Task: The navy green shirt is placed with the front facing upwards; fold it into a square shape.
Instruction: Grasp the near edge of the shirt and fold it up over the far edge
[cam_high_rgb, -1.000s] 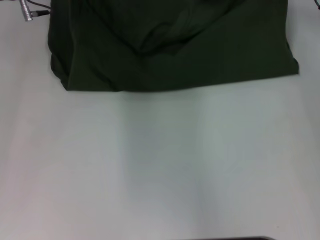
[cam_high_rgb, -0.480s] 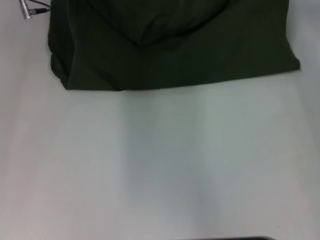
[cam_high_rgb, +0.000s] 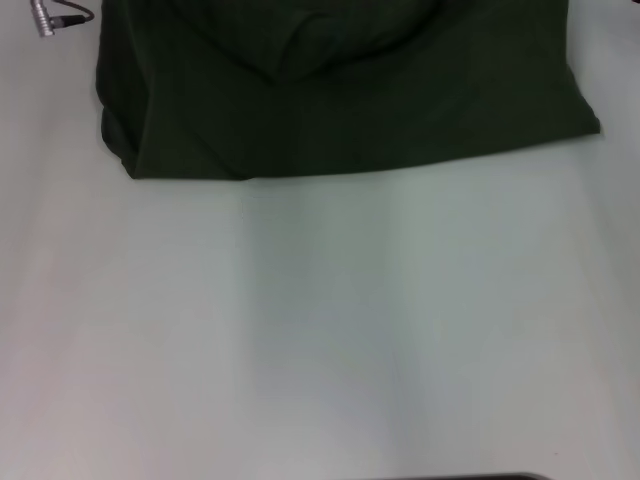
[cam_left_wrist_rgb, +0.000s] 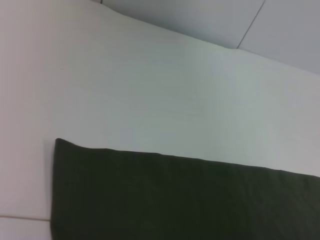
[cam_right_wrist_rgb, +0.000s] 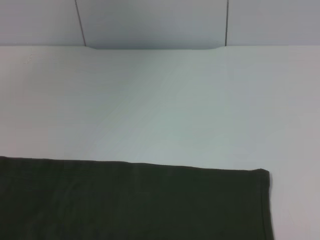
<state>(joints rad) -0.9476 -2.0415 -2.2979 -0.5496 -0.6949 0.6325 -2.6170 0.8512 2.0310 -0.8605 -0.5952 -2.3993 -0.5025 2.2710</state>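
Note:
The navy green shirt (cam_high_rgb: 340, 100) lies on the white table (cam_high_rgb: 320, 330) at the far side of the head view, its straight near edge running across and a raised fold near the top middle. The same dark cloth fills the lower part of the left wrist view (cam_left_wrist_rgb: 185, 200) and the right wrist view (cam_right_wrist_rgb: 130, 200), each showing a straight hem and one corner. Neither gripper shows in any view. The chest lettering is out of sight.
A metal cable connector (cam_high_rgb: 45, 20) with a dark lead is on the robot's left arm, beyond the shirt's left corner. A dark strip (cam_high_rgb: 470, 477) shows at the near table edge. Wall panels stand behind the table in both wrist views.
The raised fold at the shirt's top middle has shifted up and out of the picture a little. The connector at the far left has also slid slightly upward.

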